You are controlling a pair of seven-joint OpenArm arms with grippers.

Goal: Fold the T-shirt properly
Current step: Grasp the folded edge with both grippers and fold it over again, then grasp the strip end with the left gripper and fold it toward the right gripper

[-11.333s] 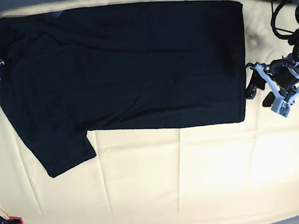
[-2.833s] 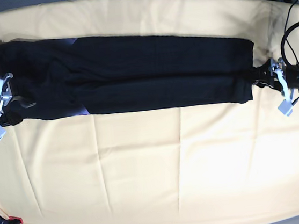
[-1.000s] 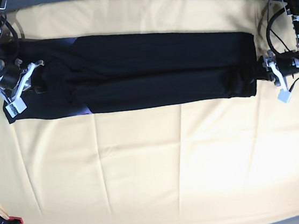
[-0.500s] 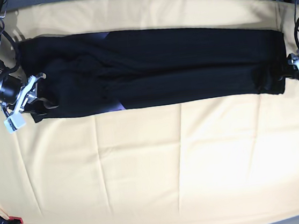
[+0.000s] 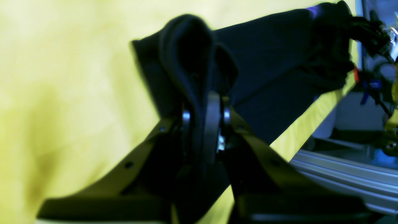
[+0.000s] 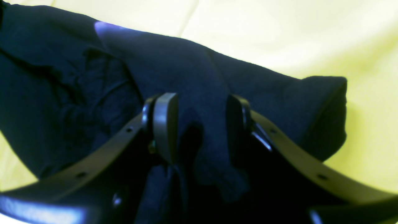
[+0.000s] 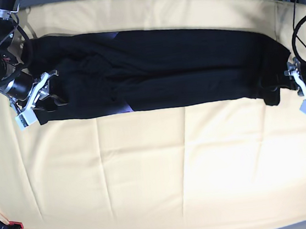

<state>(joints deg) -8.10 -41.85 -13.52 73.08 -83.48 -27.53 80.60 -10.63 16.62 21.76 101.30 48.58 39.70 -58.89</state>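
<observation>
In the left wrist view the left gripper (image 5: 205,115) pinches a bunched fold of the T-shirt (image 5: 273,74) at lower centre, while in the right wrist view the right gripper (image 6: 199,124) is part open with dark cloth between its pads. Farther off, the base view shows the T-shirt (image 7: 159,69) as a long black band across the upper frame on the yellow table cover (image 7: 160,174), a gripper at either end

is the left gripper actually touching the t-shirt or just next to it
Touching. In the left wrist view the left gripper is pinched shut on a bunched fold of the T-shirt, with black cloth squeezed between its fingertips and no gap showing.
</observation>
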